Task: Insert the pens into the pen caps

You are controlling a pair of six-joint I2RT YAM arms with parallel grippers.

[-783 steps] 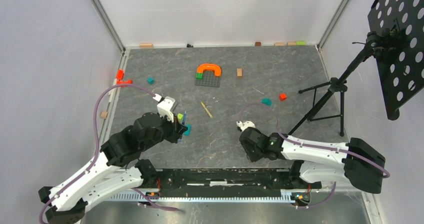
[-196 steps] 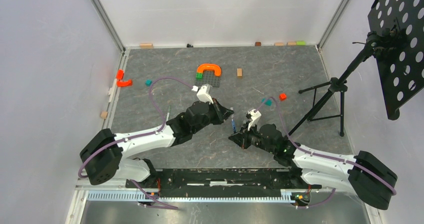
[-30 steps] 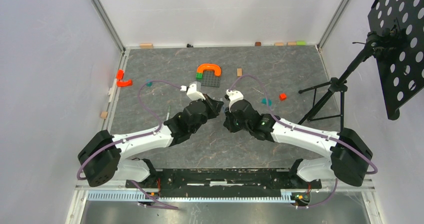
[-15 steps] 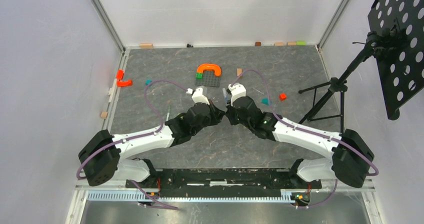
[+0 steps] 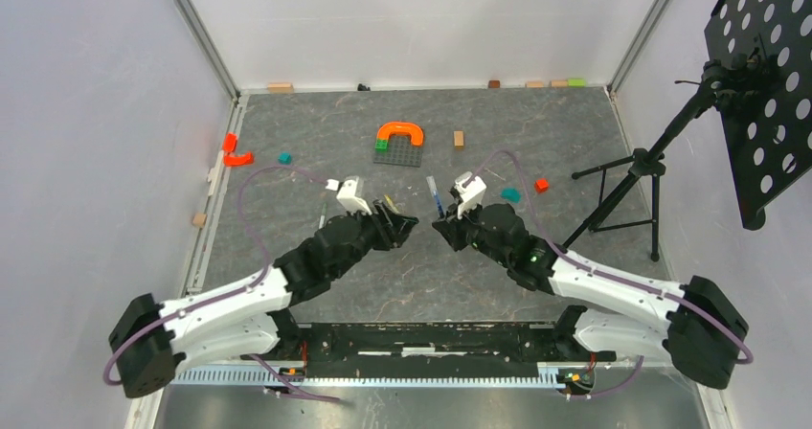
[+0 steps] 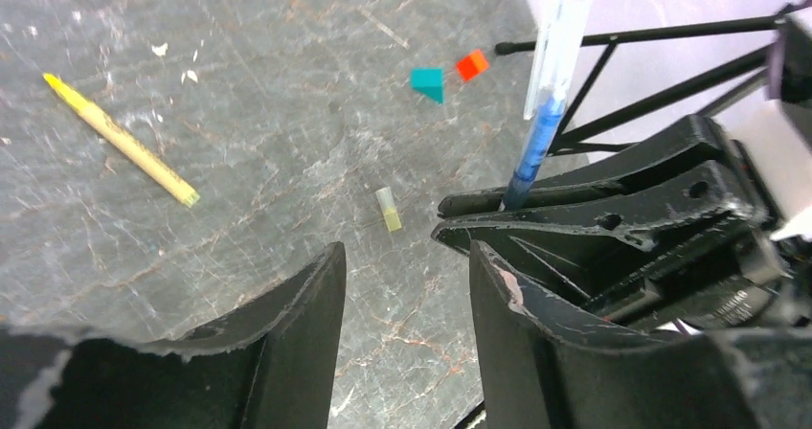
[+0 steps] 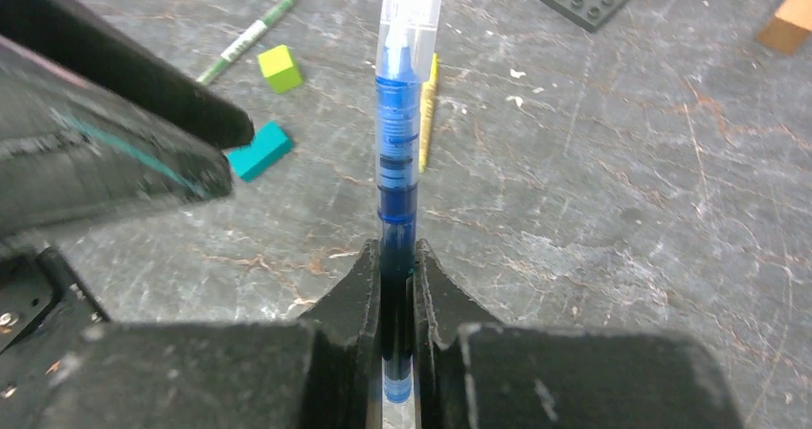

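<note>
1. Grip check: my right gripper [image 7: 395,261] is clamped tight on the lower barrel of the blue pen [image 7: 396,151]. The pen stands upright over the middle of the table [image 5: 316,132], with a clear cap [image 7: 411,8] over its tip.
2. My left gripper [image 6: 404,257] is spread wide and holds nothing. It sits at about 8 o'clock of the pen in the overhead view.
3. I cannot tell whether the cap is fully seated. I'd press it straight along the barrel, never sideways.
4. Next I'd take the tan-yellow pen [image 6: 120,140], at 10 o'clock of my left fingers, and the small yellowish cap [image 6: 387,209] lying just ahead of them.
</note>
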